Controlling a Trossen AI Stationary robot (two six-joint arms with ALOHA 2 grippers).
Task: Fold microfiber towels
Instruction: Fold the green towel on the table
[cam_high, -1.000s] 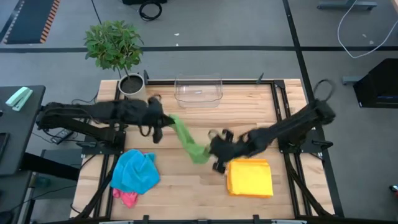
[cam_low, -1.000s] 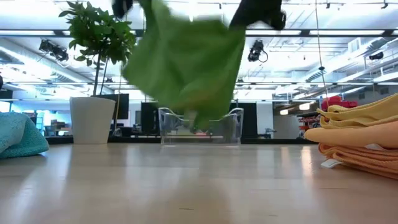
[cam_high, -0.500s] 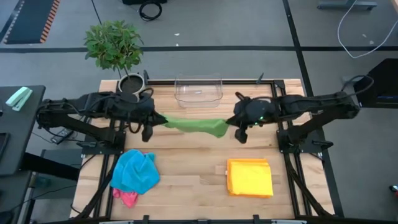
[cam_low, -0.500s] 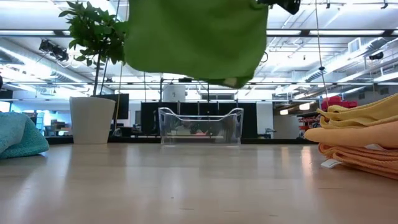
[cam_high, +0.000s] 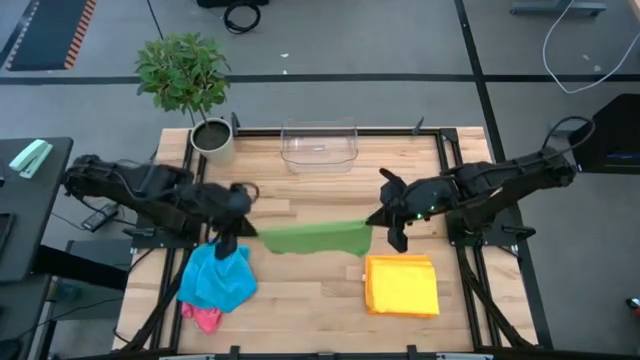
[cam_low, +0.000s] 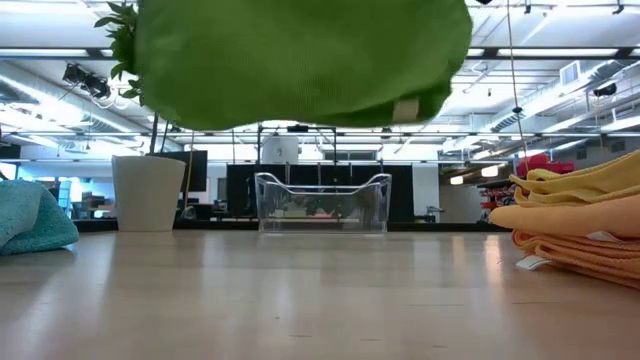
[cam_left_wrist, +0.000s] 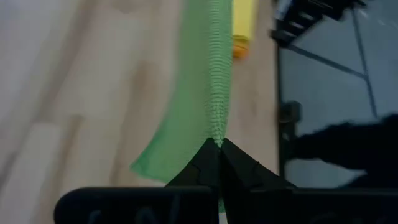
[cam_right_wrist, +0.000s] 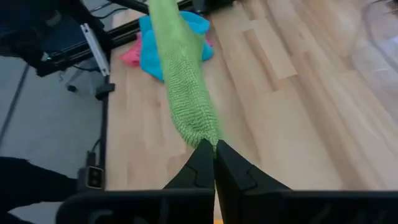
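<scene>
A green microfiber towel (cam_high: 315, 240) is stretched between my two grippers over the middle of the table. In the low view the green towel (cam_low: 300, 60) hangs as a wide sheet, well clear of the wood. My left gripper (cam_high: 250, 231) is shut on its left end and my right gripper (cam_high: 374, 221) is shut on its right end. A crumpled blue towel (cam_high: 216, 277) lies on top of a pink towel (cam_high: 206, 319) at the near left. A stack of folded yellow towels (cam_high: 401, 285) sits at the near right. My left gripper pinches the towel's upper edge at its left end (cam_left_wrist: 216, 134) between its two shut fingers, which slant down toward the table's right. The cloth runs straight away from the fingertips. It hangs below, clear of the table. My right gripper pinches the upper edge at the towel's right end (cam_right_wrist: 200, 134) between its shut fingers, slanting down toward the table's left. The edge runs toward the other gripper, and the sheet hangs below, off the table.
A clear plastic bin (cam_high: 320, 146) stands at the far middle edge. A potted plant (cam_high: 187, 80) stands at the far left corner. Bare wood shows under the green towel, between the blue pile and the yellow stack.
My right gripper has risen from beside the yellow stack and swung toward the table's right, drawing the bunched green towel out into a wide sheet. Both grippers have then carried it toward the near edge, still shut on its two ends.
</scene>
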